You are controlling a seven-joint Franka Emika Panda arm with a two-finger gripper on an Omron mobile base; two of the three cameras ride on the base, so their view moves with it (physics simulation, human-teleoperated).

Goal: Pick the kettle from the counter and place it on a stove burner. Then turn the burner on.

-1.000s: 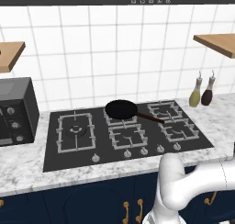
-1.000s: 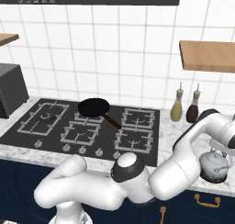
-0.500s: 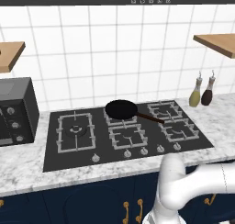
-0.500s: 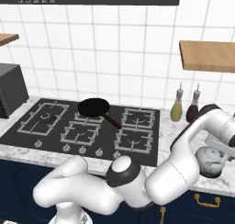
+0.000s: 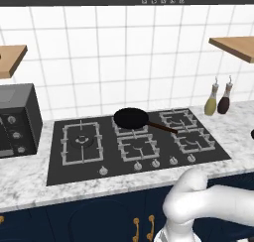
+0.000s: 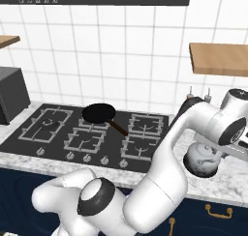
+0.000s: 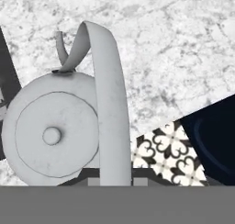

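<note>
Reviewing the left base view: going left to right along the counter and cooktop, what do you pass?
Black toaster oven → largest burner → black frying pan → right-hand pair of small burners → yellowish bottle → dark bottle.

a home kitchen, rendered. a black glass cooktop point(image 5: 136, 147) with grated gas burners sits in a white marble-look counter point(image 5: 30, 179) above navy cabinets point(image 5: 59, 218) with brass handles. white wall tiles point(image 5: 124, 57) run behind it, with wooden shelves point(image 6: 218, 58), two oil bottles point(image 5: 218, 98), a frying pan point(image 5: 131, 118) and a dark countertop oven point(image 5: 15, 119).
</note>
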